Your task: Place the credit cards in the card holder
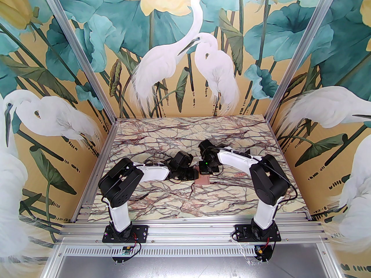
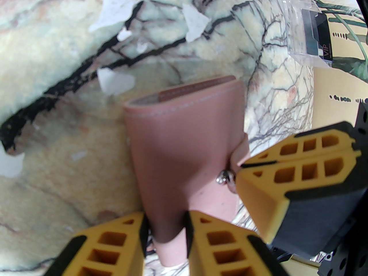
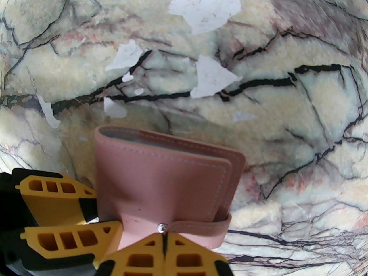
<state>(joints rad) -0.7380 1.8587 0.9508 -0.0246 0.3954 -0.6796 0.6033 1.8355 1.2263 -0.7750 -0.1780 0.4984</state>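
Note:
The dusty-pink card holder (image 1: 203, 180) sits at the table's middle, between both grippers. In the left wrist view the card holder (image 2: 184, 142) is folded, and my left gripper (image 2: 165, 214) is shut on its near end, one yellow finger on each face. My right gripper (image 3: 164, 236) is shut on the tip of the closing tab, right beside the round snap of the card holder (image 3: 161, 182). That gripper (image 2: 240, 167) comes in from the right in the left wrist view. A see-through box with a dark credit card marked VIP lies farther off, near the wall.
Both arms reach inward and meet over the centre of the marble-patterned table (image 1: 162, 195), left gripper (image 1: 193, 175) beside right gripper (image 1: 204, 171). Worn white patches (image 3: 207, 9) mark the table surface around the holder. Painted walls close in three sides.

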